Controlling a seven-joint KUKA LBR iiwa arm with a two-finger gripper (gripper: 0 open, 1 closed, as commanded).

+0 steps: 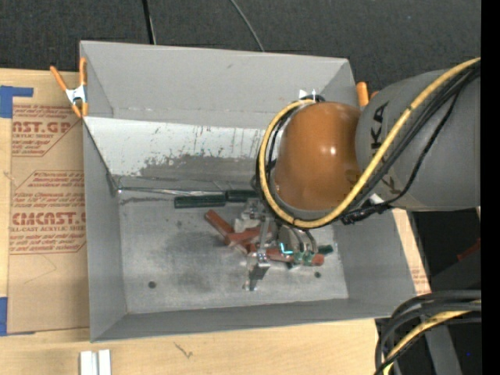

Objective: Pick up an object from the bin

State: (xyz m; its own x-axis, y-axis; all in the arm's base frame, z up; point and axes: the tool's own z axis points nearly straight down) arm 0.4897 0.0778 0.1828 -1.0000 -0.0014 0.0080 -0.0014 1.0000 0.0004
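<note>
**Gripper low over a clutter at the middle right of the bin floor: risks of the grasp**

The gripper (255,273) hangs close above the floor of the bin (156,272), below the arm's orange cover (312,158). Whether it is spread or pressed together cannot be told from this angle, and nothing can be seen pinched in it.

Nearest to it lies a reddish-brown piece (223,226), just up and to the left. A small heap of green and red bits (308,255) lies just to its right, partly under the wrist. A dark green stick (205,201) lies further back, along the foot of the rear wall.

Likely faults, as judged from this layout:
- **Closing on more than one thing.** The reddish-brown piece and the heap lie so near each other that a closing grip could catch both, or catch the edge of one only and lose it on the lift.
- **Closing on nothing.** The gripper appears to stand beside the things rather than squarely over one of them.
- **Pushing things aside.** A further descent might nudge the piece away or press on the metal floor.
</note>
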